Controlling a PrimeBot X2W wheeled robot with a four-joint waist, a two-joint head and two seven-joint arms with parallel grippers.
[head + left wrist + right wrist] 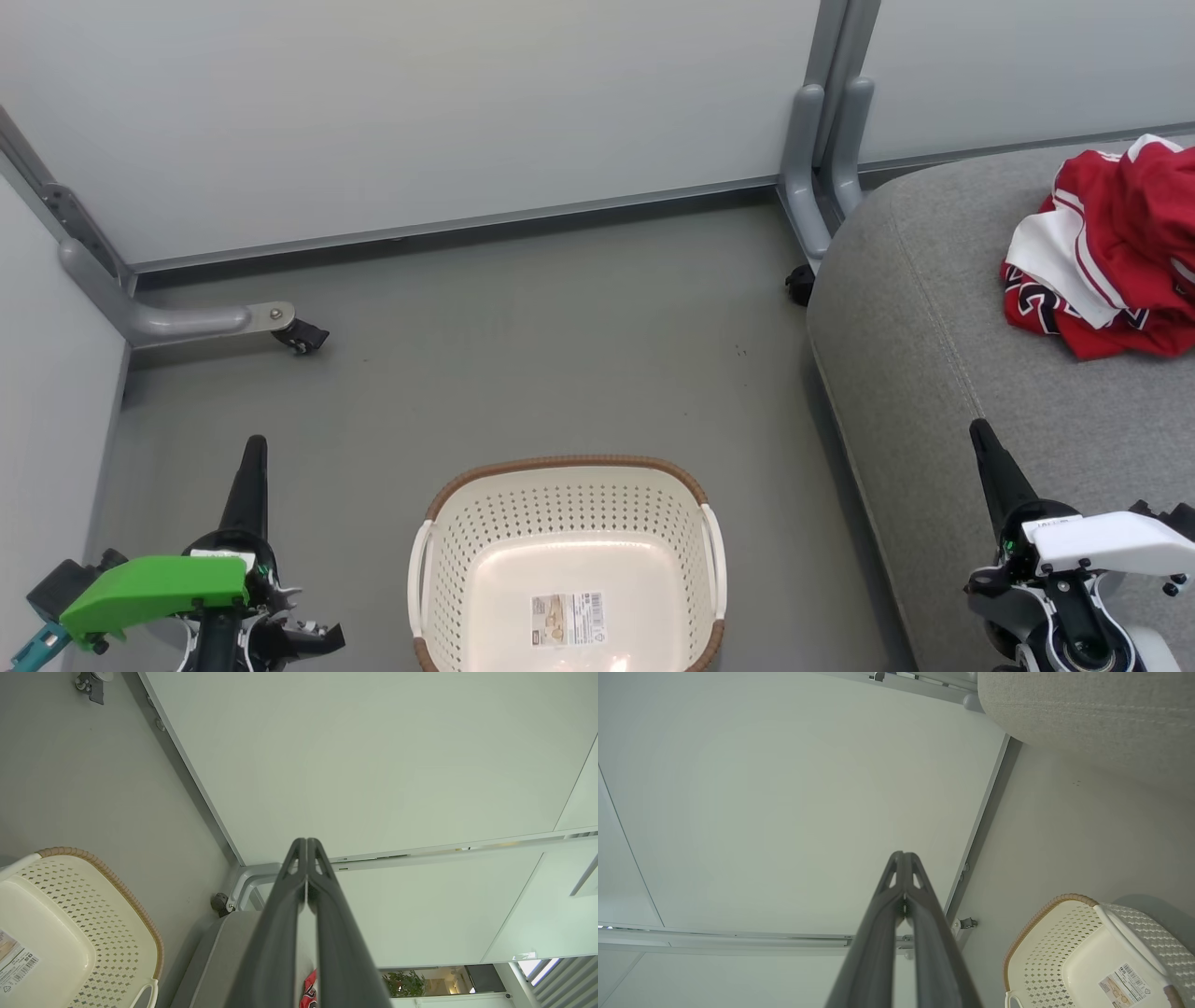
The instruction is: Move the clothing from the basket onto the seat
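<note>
The clothing is lying on the seat, upper right — the basket is sitting bottom centre; left hand and right hand are pointing up, both closed tight.

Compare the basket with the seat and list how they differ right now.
The basket is cream perforated plastic with a brown rim; the seat is grey fabric with a stitched seam. The basket is empty, its bottom sticker bare; the seat carries the red clothing. The basket stands on the floor and is much smaller than the seat beside it. Both have rounded corners.
</note>
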